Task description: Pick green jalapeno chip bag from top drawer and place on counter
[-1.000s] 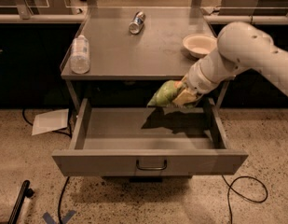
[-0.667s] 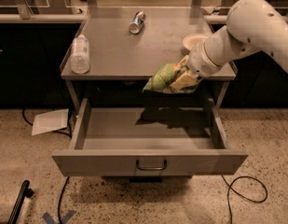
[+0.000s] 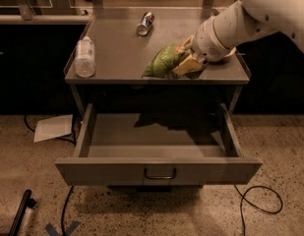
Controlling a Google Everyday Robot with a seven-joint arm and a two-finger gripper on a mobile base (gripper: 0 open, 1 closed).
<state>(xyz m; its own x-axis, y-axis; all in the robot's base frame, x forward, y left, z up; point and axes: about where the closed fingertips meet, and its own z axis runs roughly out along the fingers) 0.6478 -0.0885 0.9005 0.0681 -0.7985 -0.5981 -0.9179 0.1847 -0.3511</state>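
The green jalapeno chip bag [image 3: 164,62] is held in my gripper [image 3: 187,63], which is shut on its right end. The bag hangs over the front right part of the counter [image 3: 117,48], close to the front edge; whether it touches the surface cannot be told. My white arm [image 3: 250,14] reaches in from the upper right. The top drawer [image 3: 159,154] stands pulled fully out below the counter, its inside bare, with the dark bar handle [image 3: 160,173] at the centre of its front panel.
A clear plastic bottle [image 3: 85,57] lies at the counter's left edge. A small can [image 3: 145,23] lies at the back centre. A pale bowl is mostly hidden behind my arm. A sheet of paper [image 3: 53,128] and cables [image 3: 259,200] lie on the floor.
My gripper has lifted the bag up out of the drawer and moved it back over the counter's front right part.
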